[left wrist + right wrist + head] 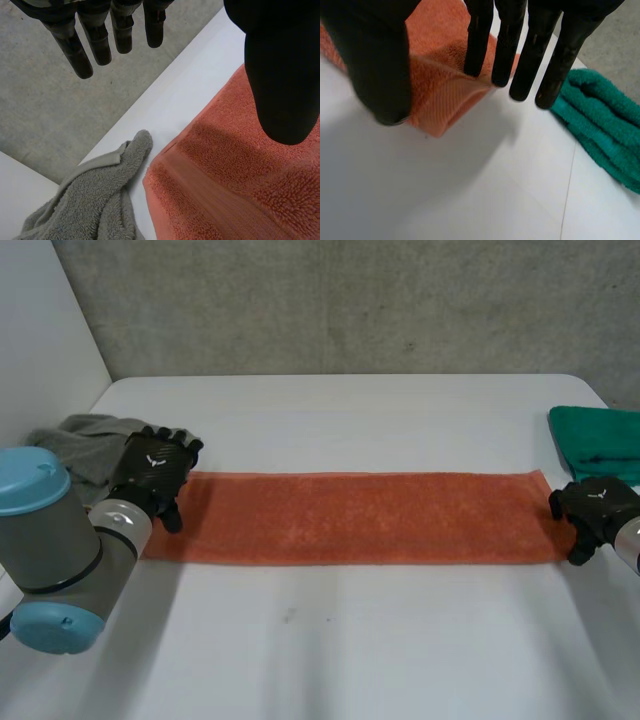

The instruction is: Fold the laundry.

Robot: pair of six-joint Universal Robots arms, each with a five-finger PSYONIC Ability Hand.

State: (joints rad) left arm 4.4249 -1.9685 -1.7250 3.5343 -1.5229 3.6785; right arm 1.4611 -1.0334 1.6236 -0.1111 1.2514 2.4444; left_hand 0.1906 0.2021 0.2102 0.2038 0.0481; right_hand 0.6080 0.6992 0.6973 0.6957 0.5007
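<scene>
Left hand [152, 472] and right hand [592, 508], head view: each sits at one short end of the orange towel [350, 518], which lies as a long flat strip across the white table [350, 650]. A grey towel [85, 435] is bunched just beside the left end, and a folded green towel [600, 440] lies near the right end.

Left wrist view: straight fingers [82, 55] and thumb [282, 75] are spread wide above the towel's end corner, gripping nothing.

Right wrist view: thumb [380, 75] and straight fingers [502, 55] straddle the other end, parted, with the hem between them but not visibly pinched.

Risks, as judged: the strip appears doubled, so a hand closing on the top layer alone may pull it apart when lifted. The left hand may also snag the grey towel, which lies just beside the orange corner. Uneven lifting would skew the fold.
</scene>
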